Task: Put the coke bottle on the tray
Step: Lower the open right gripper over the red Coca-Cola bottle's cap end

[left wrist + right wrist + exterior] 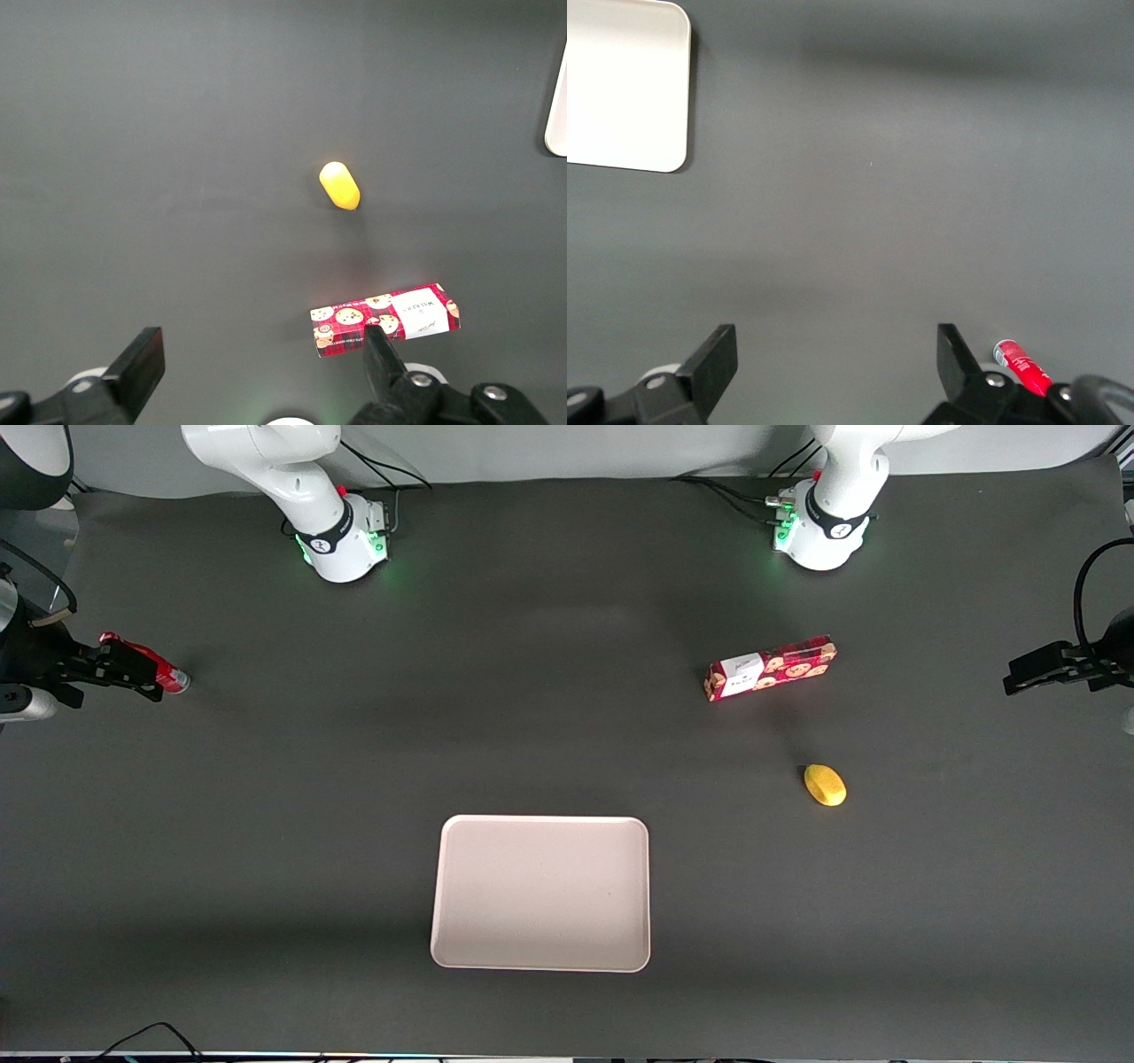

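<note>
Front view puts my right arm's black two-finger gripper (133,669) at the left edge of the frame, above the dark table (532,717), its fingers spread wide and holding nothing. The small glossy red coke bottle with a silvery base (146,662) lies on its side just beside one finger, outside the gap. The large pale pinkish-cream rectangular tray (540,892) sits bare at lower centre, well apart from both.

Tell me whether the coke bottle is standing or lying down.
Lying down: the coke bottle rests lengthwise on the table, beside the open gripper, not between its fingers.
</note>
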`<state>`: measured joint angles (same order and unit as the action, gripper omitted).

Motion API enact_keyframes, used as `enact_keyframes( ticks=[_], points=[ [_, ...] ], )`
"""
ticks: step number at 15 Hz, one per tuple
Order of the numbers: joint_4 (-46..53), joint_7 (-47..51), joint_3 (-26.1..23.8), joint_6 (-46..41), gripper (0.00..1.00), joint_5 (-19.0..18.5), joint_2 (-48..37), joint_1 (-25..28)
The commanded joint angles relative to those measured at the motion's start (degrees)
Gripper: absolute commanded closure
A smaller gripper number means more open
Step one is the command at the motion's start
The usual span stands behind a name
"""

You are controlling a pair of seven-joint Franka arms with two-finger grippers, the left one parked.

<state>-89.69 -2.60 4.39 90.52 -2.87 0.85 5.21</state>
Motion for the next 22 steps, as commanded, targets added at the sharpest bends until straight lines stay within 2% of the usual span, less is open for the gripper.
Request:
enact_keyframes(
  ticks=[1, 7, 10, 12, 14, 15, 19, 22],
  points=[
    [2.8, 1.9, -0.1, -2.8, 0.0, 0.9, 1.3, 0.0],
    [2.2, -0.9, 2.0, -4.2, 0.0, 0.9, 1.6, -1.9],
    [-2.2, -15.0, 10.4, -7.7, 0.0, 0.9, 1.0, -3.0],
    [-7.0, -18.9, 16.8, -4.7, 0.0, -0.8, 0.3, -2.5],
    [-14.0, -21.6, 17.5, 2.0, 0.0, -7.8, -1.7, -2.7],
    [-18.5, -21.9, 17.8, 6.6, 0.0, -9.9, -3.5, -3.0],
    [-35.4, -26.6, 24.2, 23.5, 0.0, -10.7, -8.0, -3.2],
    [-40.5, -28.2, 28.6, 28.9, 0.0, -12.1, -8.1, -3.3]
  ],
)
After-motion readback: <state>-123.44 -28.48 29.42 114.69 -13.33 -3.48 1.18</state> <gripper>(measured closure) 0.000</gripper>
